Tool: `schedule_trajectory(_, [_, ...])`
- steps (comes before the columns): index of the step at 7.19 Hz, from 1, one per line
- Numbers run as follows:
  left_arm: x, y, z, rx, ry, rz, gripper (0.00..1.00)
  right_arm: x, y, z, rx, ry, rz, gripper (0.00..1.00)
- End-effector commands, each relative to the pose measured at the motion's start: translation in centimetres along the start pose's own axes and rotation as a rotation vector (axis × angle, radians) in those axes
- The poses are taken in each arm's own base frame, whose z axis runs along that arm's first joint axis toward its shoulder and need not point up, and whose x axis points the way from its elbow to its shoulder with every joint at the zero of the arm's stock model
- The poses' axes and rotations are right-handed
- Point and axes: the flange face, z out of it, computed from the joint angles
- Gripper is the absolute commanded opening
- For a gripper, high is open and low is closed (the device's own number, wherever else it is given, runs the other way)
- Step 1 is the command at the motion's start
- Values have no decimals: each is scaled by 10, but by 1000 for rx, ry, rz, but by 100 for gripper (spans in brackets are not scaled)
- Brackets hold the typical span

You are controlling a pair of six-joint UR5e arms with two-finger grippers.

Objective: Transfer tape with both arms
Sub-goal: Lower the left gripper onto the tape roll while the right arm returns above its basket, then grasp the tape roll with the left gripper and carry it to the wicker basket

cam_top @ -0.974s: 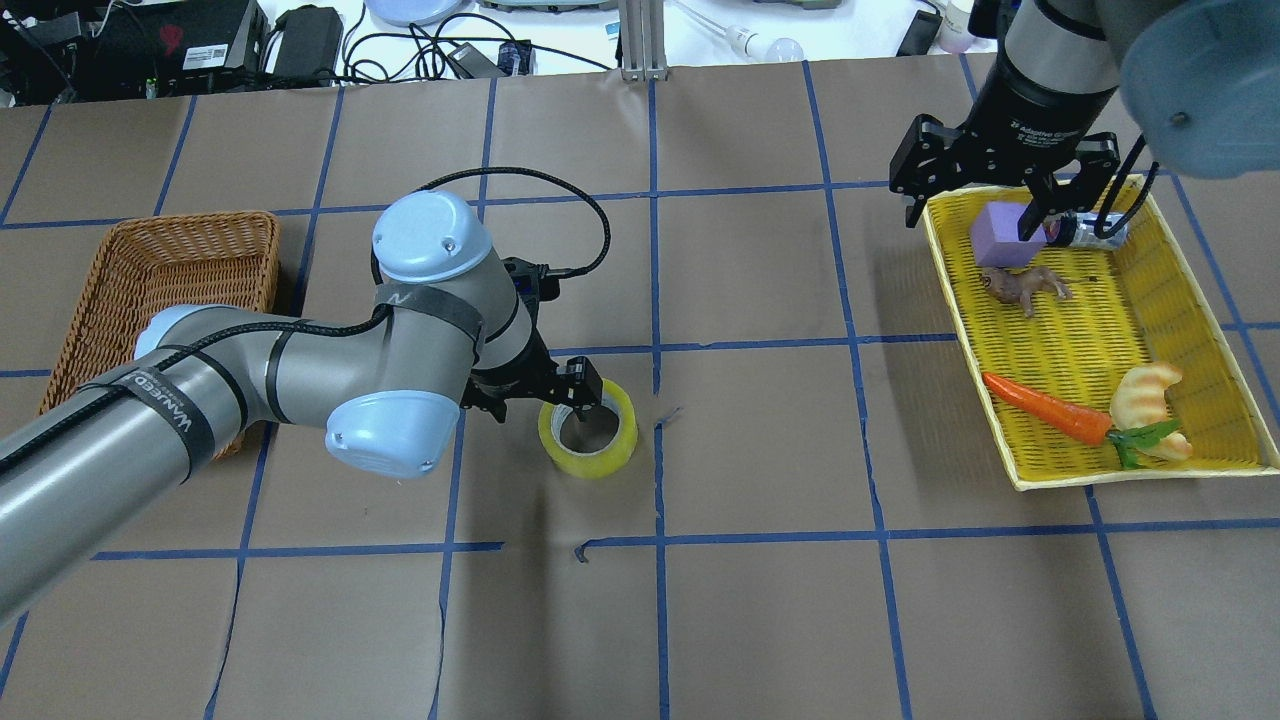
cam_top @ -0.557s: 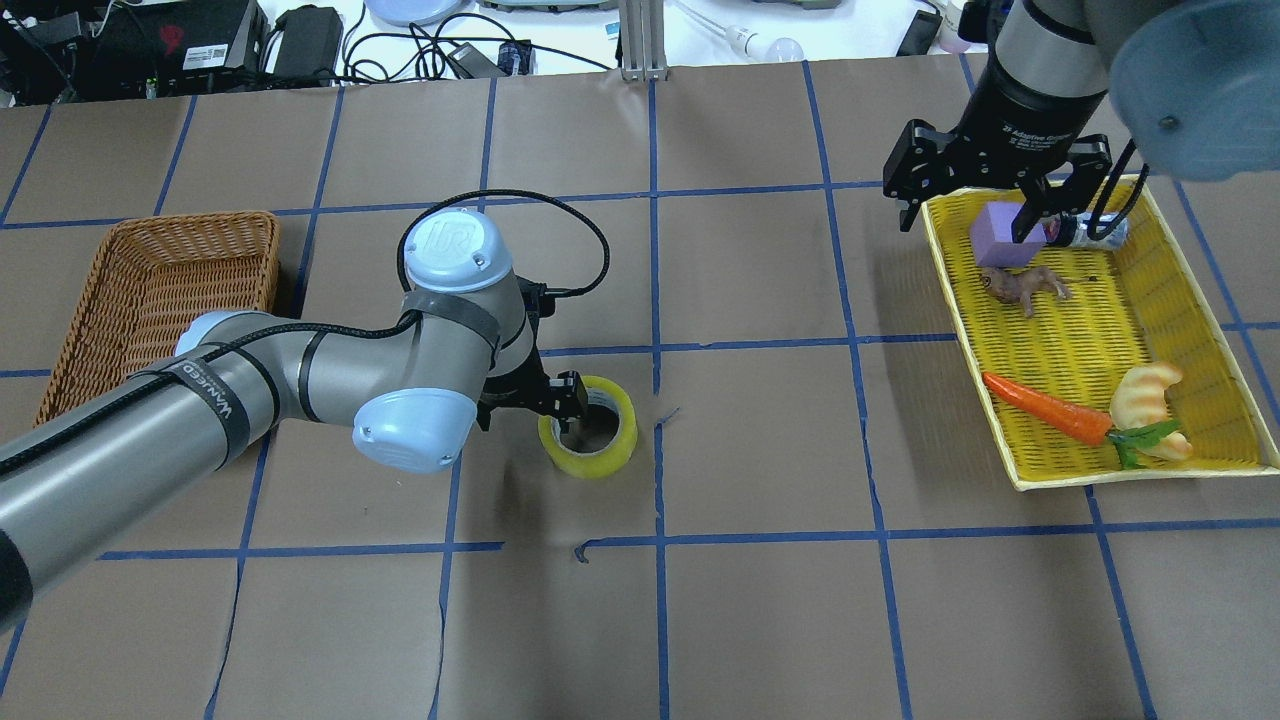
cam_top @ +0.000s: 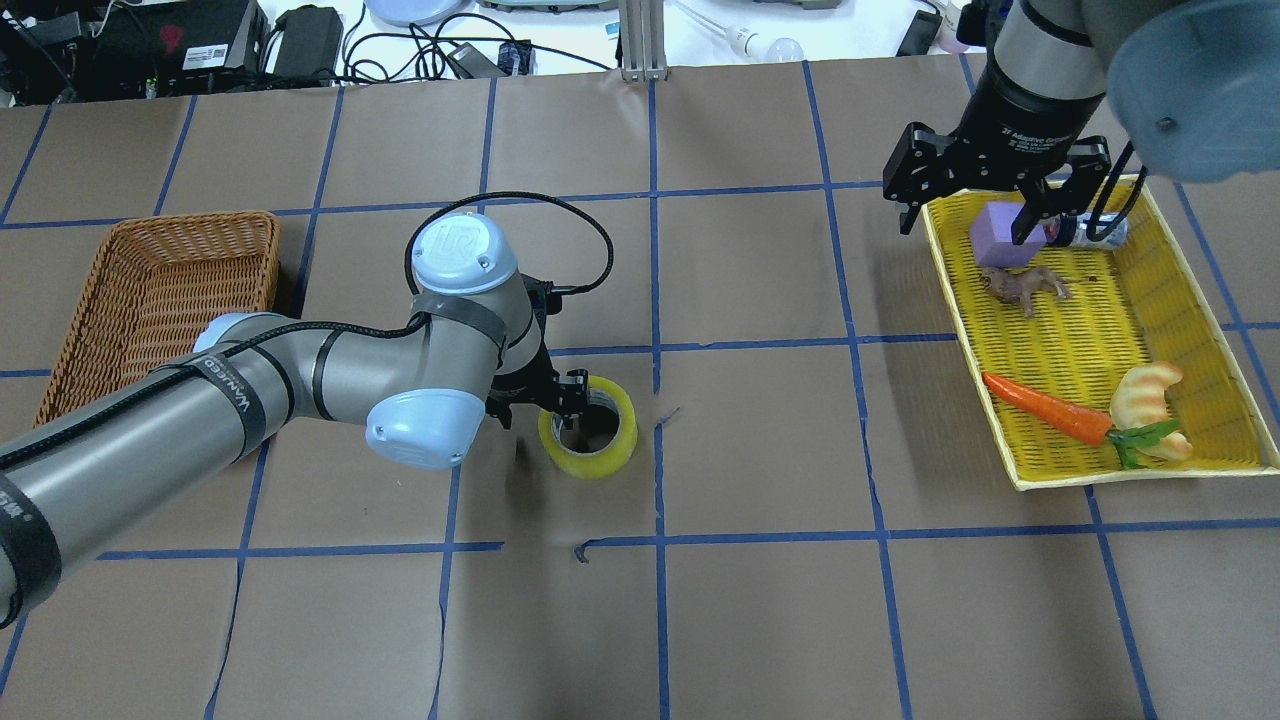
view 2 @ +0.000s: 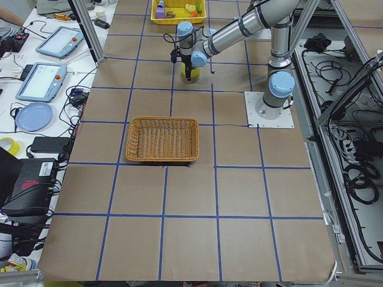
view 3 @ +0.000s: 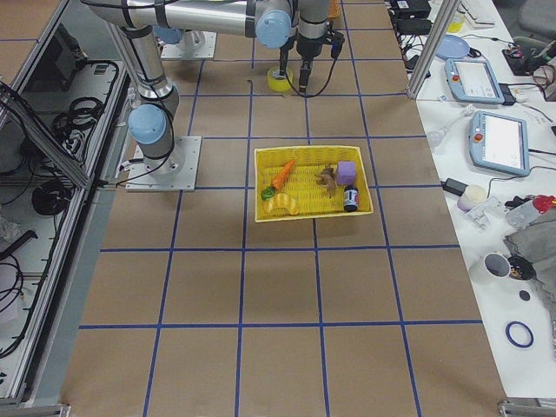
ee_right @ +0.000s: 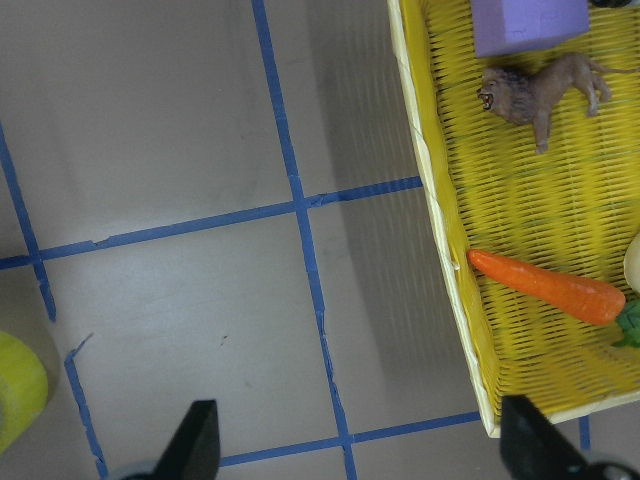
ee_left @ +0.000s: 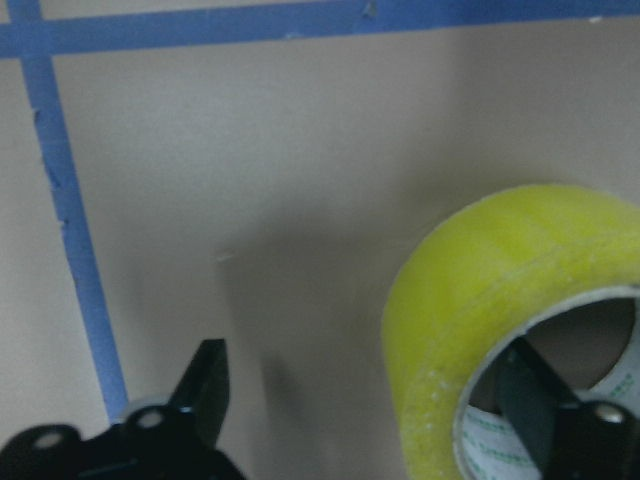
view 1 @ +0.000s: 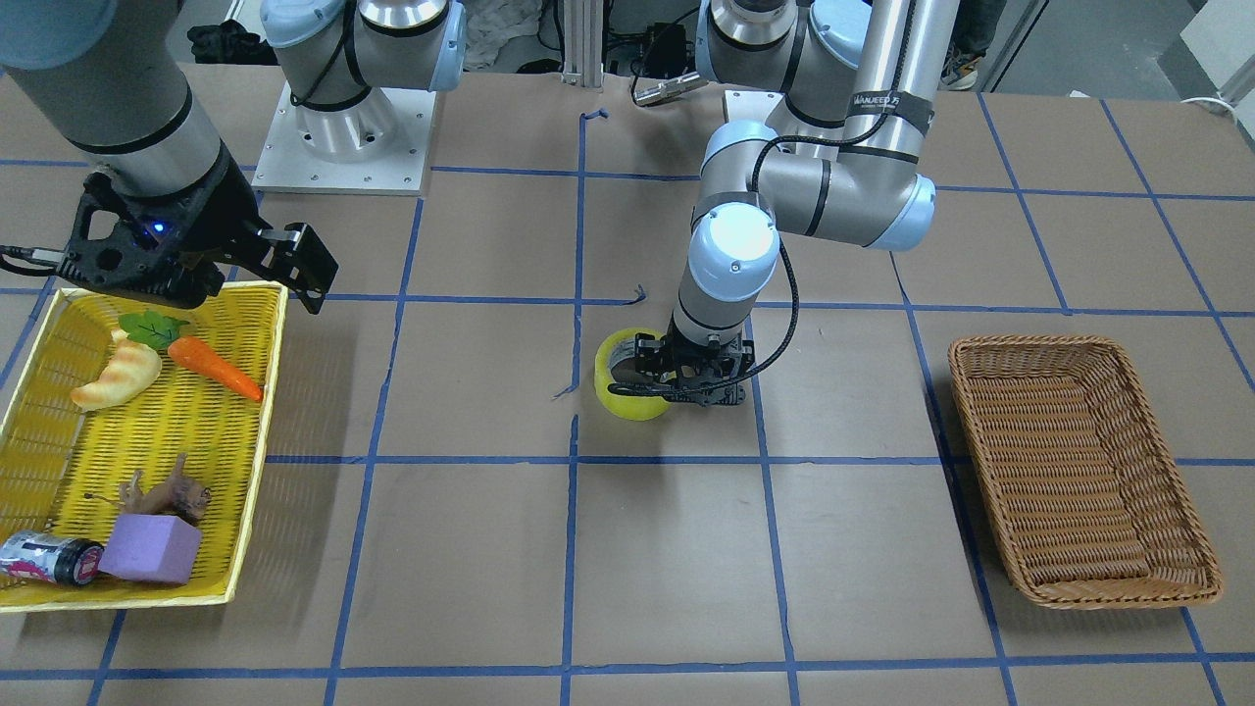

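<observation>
the tape (cam_top: 588, 427) lies flat on the paper near the middle of the table, well away from every edge, with its hole facing up. the left gripper (cam_top: 540, 402) is down over it with its jaws parted and clamping nothing: in the left wrist view one finger (ee_left: 535, 400) sits inside the core, and the other finger (ee_left: 205, 385) stands on the bare paper, well apart from the roll's outer wall.

the step in hand looks like pinching the roll's wall. to do it well, the inner finger should stay low in the core and the outer one should travel in squarely, so the wall is caught flat between the pads, not at its top lip. since only one side is near contact, the roll may slide across the paper as the jaws come together, so a slow squeeze seems wise. the lift should begin only once both pads press.

the right gripper (cam_top: 968, 200) hangs spread and empty over the near rim of the yellow tray (cam_top: 1140, 476) at the table's right end. a wicker basket (cam_top: 190, 218) sits at the left end.
</observation>
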Motion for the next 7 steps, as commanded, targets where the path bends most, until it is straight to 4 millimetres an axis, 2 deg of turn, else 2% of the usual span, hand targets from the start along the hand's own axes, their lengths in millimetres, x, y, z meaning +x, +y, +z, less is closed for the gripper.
schedule_trajectory(1, [2,1,-3,1,18,-12,1,0,0,0,-1,-1,0,100])
schedule_trajectory(2, [-2,1,-15,19,21,-5,0,0,0,0,1,0,0,100])
schedule_trajectory(3, [-20,-4,-22,26,17,-32,0,-1,1,0,1,-1,-2,100])
schedule_trajectory(4, [-52,-14,-37,48,15,-29,0,0,1,-1,3,5,-2,100])
schedule_trajectory(5, [-95,-24,-60,28,7,3,0,0,1,-2,5,9,0,100])
schedule_trajectory(6, [-152,-38,-101,0,-42,1,0,0,1,-2,5,8,3,100])
schedule_trajectory(7, [-200,-41,-137,-44,-65,51,0,0,1,-1,5,8,6,100])
